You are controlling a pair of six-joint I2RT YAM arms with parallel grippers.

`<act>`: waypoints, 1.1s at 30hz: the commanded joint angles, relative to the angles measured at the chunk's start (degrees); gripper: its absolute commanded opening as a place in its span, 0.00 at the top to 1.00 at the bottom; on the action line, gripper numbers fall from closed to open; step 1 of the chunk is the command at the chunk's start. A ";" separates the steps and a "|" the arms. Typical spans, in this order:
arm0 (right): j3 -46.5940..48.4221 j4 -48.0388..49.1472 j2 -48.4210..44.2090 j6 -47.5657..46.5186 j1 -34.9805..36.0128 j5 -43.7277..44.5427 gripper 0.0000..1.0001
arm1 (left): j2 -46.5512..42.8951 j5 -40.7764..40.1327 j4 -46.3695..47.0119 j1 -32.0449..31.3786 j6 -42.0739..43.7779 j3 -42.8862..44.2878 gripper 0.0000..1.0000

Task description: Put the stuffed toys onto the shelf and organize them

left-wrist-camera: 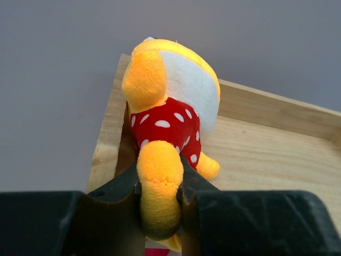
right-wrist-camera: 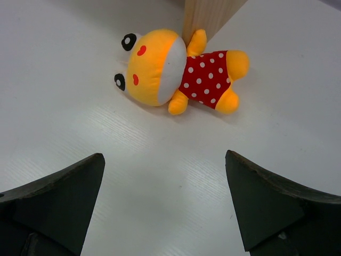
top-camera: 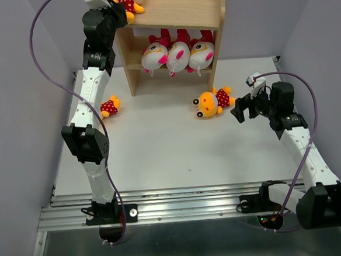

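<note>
From above, the left gripper [top-camera: 104, 0] is at the left edge of the shelf [top-camera: 177, 11] top board, and three striped toys [top-camera: 177, 55] lie on the lower tier. In the left wrist view, its fingers are clenched on a leg of the dotted toy [left-wrist-camera: 169, 120], near the board's left rim. In the right wrist view, the right gripper [right-wrist-camera: 165, 205] is spread wide over the bare table [right-wrist-camera: 80, 106], and a yellow toy [right-wrist-camera: 178, 72] lies just beside the shelf's side panel.

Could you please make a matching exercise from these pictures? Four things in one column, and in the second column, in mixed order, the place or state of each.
Things:
1. white-headed toys
2. left gripper
3. right gripper
4. toy beside the left arm

Places or states:
a. open, facing a yellow toy on the table
b. lying near the left side of the shelf
c. side by side on a lower shelf board
d. shut on a limb of the raised toy

Pairs: 1-c, 2-d, 3-a, 4-b
</note>
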 commanded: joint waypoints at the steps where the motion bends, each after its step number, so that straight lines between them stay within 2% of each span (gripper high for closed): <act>1: 0.17 2.78 -1.13 0.73 -0.41 -1.13 0.00 | 0.22 -1.86 3.51 0.31 -0.68 2.88 0.59; 2: 0.17 2.78 -1.22 0.73 -0.41 -1.04 0.00 | -0.13 -1.34 3.42 0.31 -1.29 2.80 0.43; 4: 0.18 2.78 -1.22 0.73 -0.41 -1.30 0.00 | -0.66 -0.46 3.42 0.39 -1.83 2.45 0.32; 5: 0.17 2.78 -1.22 0.73 -0.41 -1.39 0.00 | -1.27 -0.37 3.24 0.31 -2.26 2.27 0.23; 10: 0.00 2.78 -1.22 0.82 -0.41 -2.09 0.00 | -4.35 -0.45 2.80 0.39 -2.00 0.60 0.09; 12: 0.00 2.78 -1.22 0.73 -0.41 -2.18 0.00 | -6.45 -1.16 3.41 0.48 -1.74 -1.15 0.06; 21: 0.35 2.17 -0.52 -0.49 -0.41 -4.02 0.00 | -12.87 -2.48 1.66 0.39 0.28 -2.39 0.06; 26: 3.68 -3.45 3.34 -1.73 -0.41 -13.07 0.00 | -18.31 -5.82 -1.24 0.66 4.31 -5.28 0.03; 29: 6.57 -4.69 8.34 0.90 -0.41 -14.14 0.00 | -22.27 -5.64 -1.77 1.36 5.29 -11.33 0.02; 32: 10.44 -4.61 14.41 5.91 -0.41 -10.73 0.00 | -31.21 -3.36 -0.37 2.32 5.12 -22.22 0.01; 33: 11.50 -4.43 15.90 8.88 -0.41 -9.14 0.00 | -33.51 -3.36 1.38 2.50 4.25 -29.56 0.01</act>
